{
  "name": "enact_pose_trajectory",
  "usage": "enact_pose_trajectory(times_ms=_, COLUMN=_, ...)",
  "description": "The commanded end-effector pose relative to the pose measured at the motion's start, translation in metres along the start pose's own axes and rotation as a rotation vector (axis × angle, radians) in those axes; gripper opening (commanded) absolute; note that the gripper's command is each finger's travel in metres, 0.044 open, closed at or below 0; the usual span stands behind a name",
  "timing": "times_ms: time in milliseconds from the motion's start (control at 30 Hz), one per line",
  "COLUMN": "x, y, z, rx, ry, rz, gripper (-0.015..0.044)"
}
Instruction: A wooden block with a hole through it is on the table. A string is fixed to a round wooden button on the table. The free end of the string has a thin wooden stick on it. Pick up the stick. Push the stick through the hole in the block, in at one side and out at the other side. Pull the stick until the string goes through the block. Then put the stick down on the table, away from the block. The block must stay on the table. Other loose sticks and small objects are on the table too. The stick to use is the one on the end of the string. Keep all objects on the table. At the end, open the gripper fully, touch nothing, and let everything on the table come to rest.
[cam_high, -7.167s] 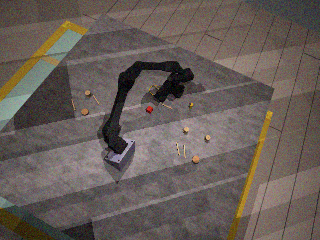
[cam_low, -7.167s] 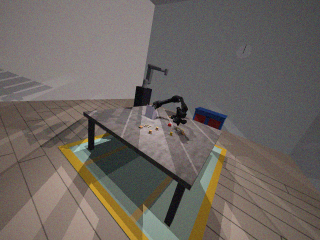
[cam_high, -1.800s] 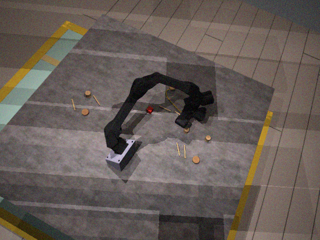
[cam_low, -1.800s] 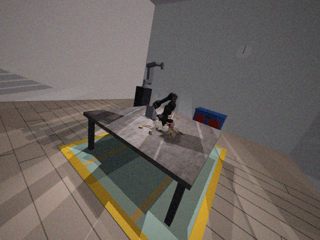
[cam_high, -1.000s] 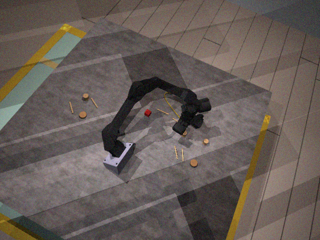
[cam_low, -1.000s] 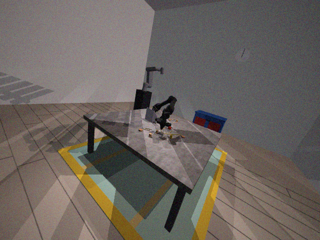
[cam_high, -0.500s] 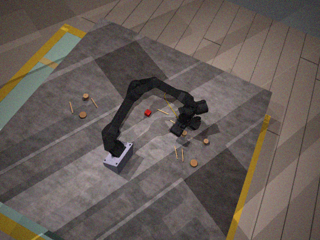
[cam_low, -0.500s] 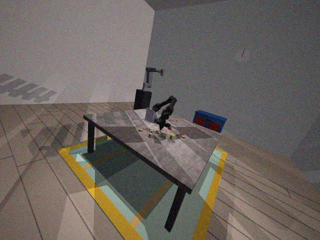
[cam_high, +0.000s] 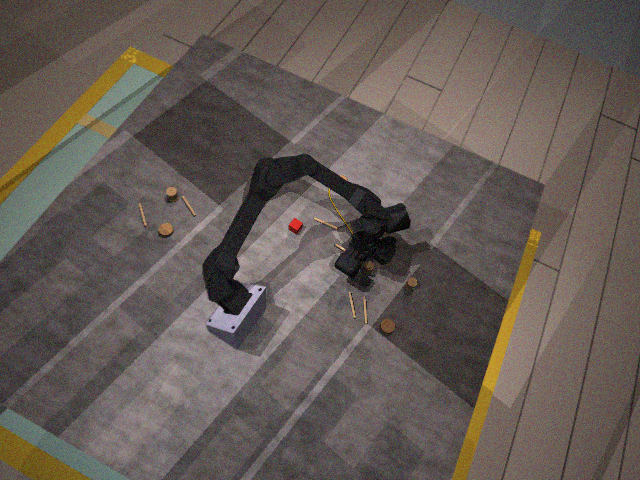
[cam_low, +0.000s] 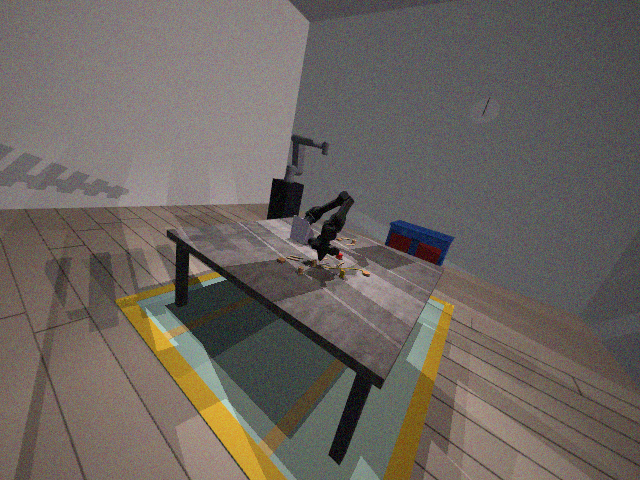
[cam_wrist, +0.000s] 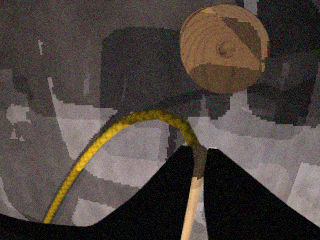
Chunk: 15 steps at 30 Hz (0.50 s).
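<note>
My gripper (cam_high: 358, 268) (cam_low: 321, 253) (cam_wrist: 197, 158) is shut on the thin wooden stick (cam_wrist: 192, 208), which points down between the fingers. The yellow string (cam_wrist: 100, 143) (cam_high: 337, 207) arcs from the stick's top end back under the arm toward the round wooden button (cam_high: 343, 177), which is mostly hidden by the arm. The round wooden block (cam_wrist: 223, 48) (cam_high: 368, 266) with a small hole in its middle sits on the table just beyond the fingertips, apart from the stick.
A red cube (cam_high: 295, 225) and a loose stick (cam_high: 325, 223) lie left of the gripper. Two loose sticks (cam_high: 352, 304) (cam_high: 364, 310) and wooden discs (cam_high: 411, 282) (cam_high: 387, 325) lie in front. More sticks and discs (cam_high: 165, 228) lie far left.
</note>
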<state>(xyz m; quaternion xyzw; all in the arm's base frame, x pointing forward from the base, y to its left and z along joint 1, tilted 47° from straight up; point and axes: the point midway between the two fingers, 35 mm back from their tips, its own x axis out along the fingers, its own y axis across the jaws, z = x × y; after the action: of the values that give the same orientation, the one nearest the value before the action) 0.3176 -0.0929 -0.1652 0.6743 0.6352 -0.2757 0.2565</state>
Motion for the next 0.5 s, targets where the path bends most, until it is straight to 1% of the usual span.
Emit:
enact_pose_trajectory(times_ms=0, x=0.004, y=-0.004, z=-0.005, rx=0.003, ry=0.004, rz=0.001, gripper=0.0)
enact_pose_trajectory(times_ms=467, x=0.012, y=-0.014, z=-0.011, rx=0.004, ry=0.005, rz=0.0, gripper=0.0)
